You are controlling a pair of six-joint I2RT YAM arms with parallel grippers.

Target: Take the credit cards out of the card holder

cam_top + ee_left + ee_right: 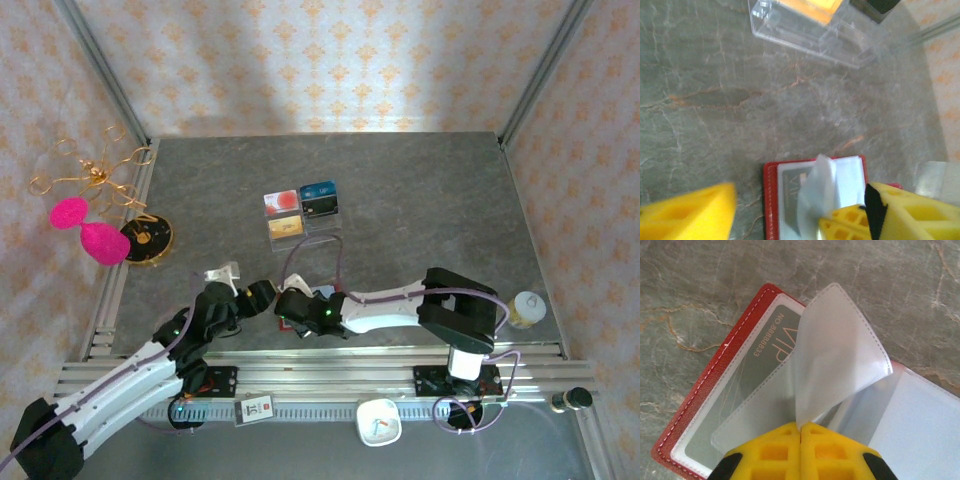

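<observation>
Grey table (420, 200), one card holder (712, 377), right hand (801, 432) pinching its sleeve (840, 350), left hand (268, 296) open

- A grey, marble-veined desk (420, 190) is seen, bordered by metal rails (300, 362).
- A clear acrylic stand (303, 216) is set near its middle.
- A red card holder (715, 375) is laid open on it, near the front edge.
- A black-and-gold disc (148, 238) is placed at the left edge.
- A pale-lidded container (526, 308) is stood at the right edge.
</observation>
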